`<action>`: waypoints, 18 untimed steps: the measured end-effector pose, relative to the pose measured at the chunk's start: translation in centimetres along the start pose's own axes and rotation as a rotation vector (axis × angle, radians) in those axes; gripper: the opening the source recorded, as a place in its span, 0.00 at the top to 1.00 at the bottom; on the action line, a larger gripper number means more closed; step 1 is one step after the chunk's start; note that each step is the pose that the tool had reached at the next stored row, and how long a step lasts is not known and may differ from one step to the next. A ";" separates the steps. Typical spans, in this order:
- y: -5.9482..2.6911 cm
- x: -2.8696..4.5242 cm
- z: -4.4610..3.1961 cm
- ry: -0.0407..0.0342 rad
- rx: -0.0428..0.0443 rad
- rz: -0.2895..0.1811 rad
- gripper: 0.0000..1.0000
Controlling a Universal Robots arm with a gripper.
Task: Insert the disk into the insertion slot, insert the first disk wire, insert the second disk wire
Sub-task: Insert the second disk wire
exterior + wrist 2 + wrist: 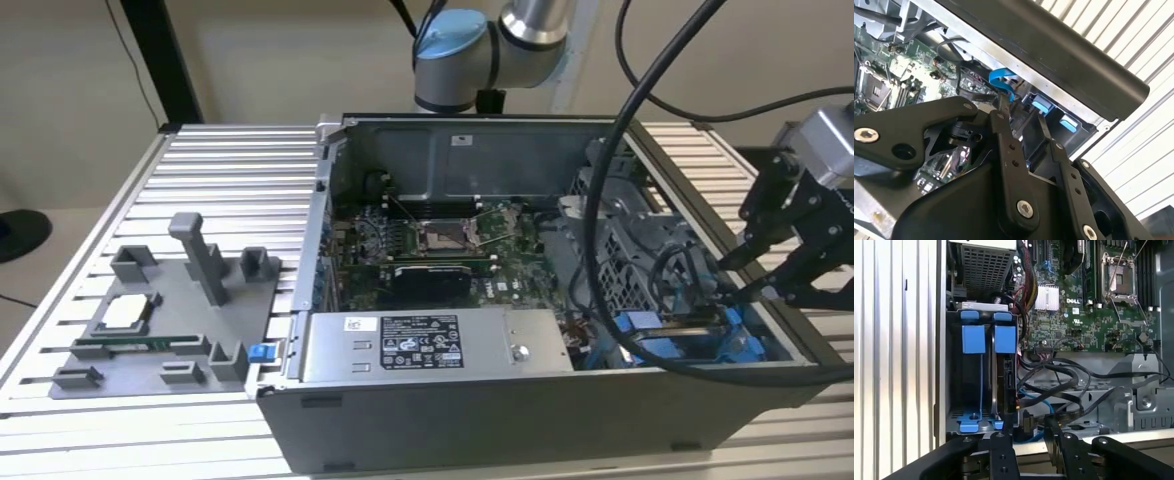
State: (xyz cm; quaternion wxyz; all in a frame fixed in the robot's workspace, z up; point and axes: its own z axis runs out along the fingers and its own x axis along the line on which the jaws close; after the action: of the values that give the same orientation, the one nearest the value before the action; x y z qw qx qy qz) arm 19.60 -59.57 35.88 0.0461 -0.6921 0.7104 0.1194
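Note:
The insertion slot (973,338) is a grey metal bay with bright blue tabs at one corner of the open computer case (534,420); in the exterior view the insertion slot (678,338) is at the case's front right. The disk (1006,374) stands edge-on in the bay under a blue tab, its dark connector end facing my gripper. A thin blue wire (1042,401) and black wires (1066,374) lie loose beside it. My gripper (1030,434) hovers just off the bay, its fingers (1003,450) apart with nothing clearly between them. The blue wire (1002,80) curls just past one fingertip.
A silver power-supply box (427,345) lies along the case's front, the motherboard (441,240) behind it. A perforated grey cage (985,262) adjoins the bay. A grey fixture tray (160,320) sits on the slatted table (227,170) at the exterior view's left. Thick black cables (641,90) hang over the case.

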 end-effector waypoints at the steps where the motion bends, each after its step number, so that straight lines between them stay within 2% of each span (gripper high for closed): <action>1: -0.01 0.03 0.12 -0.0003 0.0000 0.000 0.00; 4: -0.05 0.15 0.46 -0.0042 -0.0001 0.000 0.00; 5: -0.06 0.20 0.53 -0.0083 -0.0002 -0.001 0.00; 8: -0.09 0.33 0.70 -0.0283 -0.0011 -0.003 0.00; 9: -0.09 0.35 0.74 -0.0316 -0.0012 -0.003 0.00; 12: -0.10 0.39 0.84 -0.0340 -0.0013 -0.003 0.00; 18: -0.11 0.40 0.89 -0.0343 -0.0013 -0.003 0.00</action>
State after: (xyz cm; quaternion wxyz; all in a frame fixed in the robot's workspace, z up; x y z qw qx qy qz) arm 19.60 -59.76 34.91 0.0580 -0.6911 0.7083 0.1316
